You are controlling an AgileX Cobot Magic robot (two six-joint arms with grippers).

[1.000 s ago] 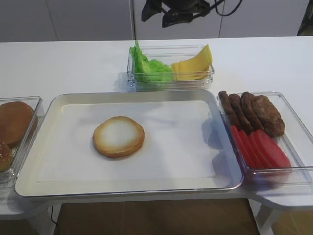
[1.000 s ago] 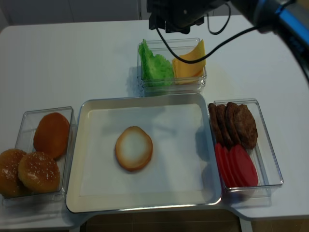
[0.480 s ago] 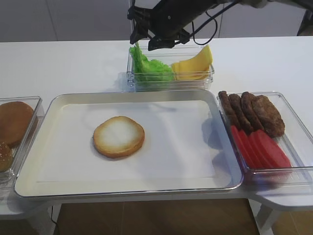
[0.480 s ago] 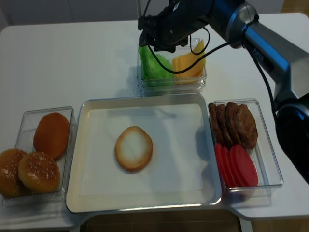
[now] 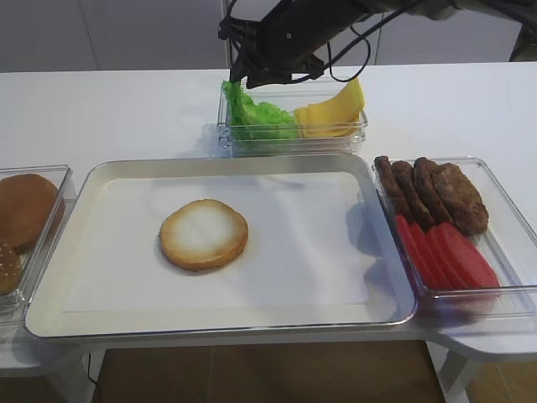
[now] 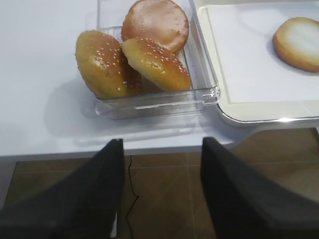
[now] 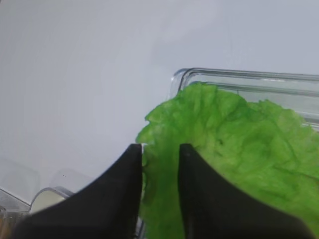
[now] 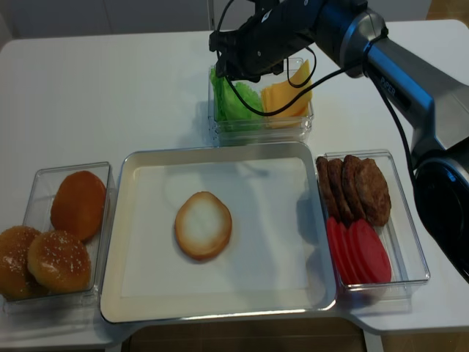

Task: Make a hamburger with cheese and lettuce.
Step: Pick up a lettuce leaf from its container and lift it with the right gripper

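The right gripper (image 7: 159, 164) has its jaws narrowly apart around the lettuce (image 7: 234, 149) edge; a firm hold I cannot confirm. The leaf looks thin and floppy, so pinch the rim gently.

A white surface (image 5: 126, 109) carries a metal tray (image 5: 92, 180) lined with white paper (image 5: 310, 243). To the left stands a clear box (image 8: 38, 180) of brown buns (image 8: 77, 204), two of them seeded. To the right, another clear box (image 8: 410, 242) holds dark patties (image 8: 363, 187) at the far end and red tomato slices (image 8: 363, 253) at the near end. Behind the tray stands a third clear box (image 5: 294, 138).
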